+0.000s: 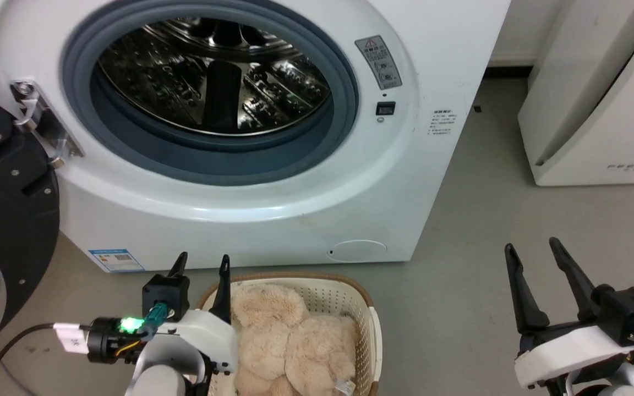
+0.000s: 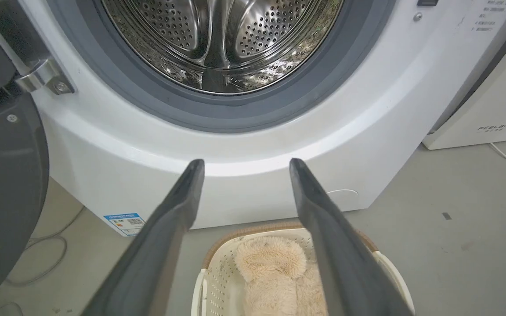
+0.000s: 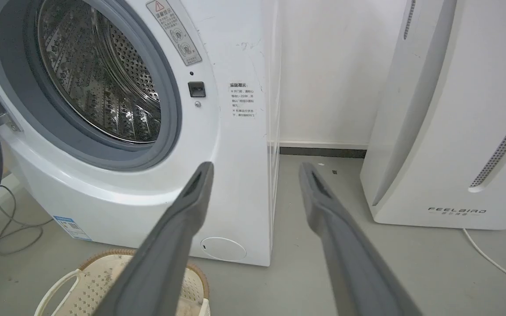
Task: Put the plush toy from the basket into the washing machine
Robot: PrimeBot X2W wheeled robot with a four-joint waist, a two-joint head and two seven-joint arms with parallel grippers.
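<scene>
Beige toy (image 1: pixel 289 341): lies in the basket (image 1: pixel 344 291), just in front of the washer (image 1: pixel 273 220); not yet grasped.
Washer: door (image 1: pixel 9 220) stands open, no toy in the steel drum (image 1: pixel 212 77).
Left end effector (image 1: pixel 203 257): fingers apart, holding nothing, above the basket's edge, near the washer's front.
Right end effector (image 1: pixel 532 245): fingers apart, empty, over the floor off the washer's corner.
Progress: I judge nothing is done; grasping, lifting and putting into the drum are all left.

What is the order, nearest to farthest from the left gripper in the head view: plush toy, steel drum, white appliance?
1. Plush toy, in the basket, right beside the left gripper.
2. Steel drum, ahead, inside the washing machine.
3. White appliance, far to the right.
</scene>
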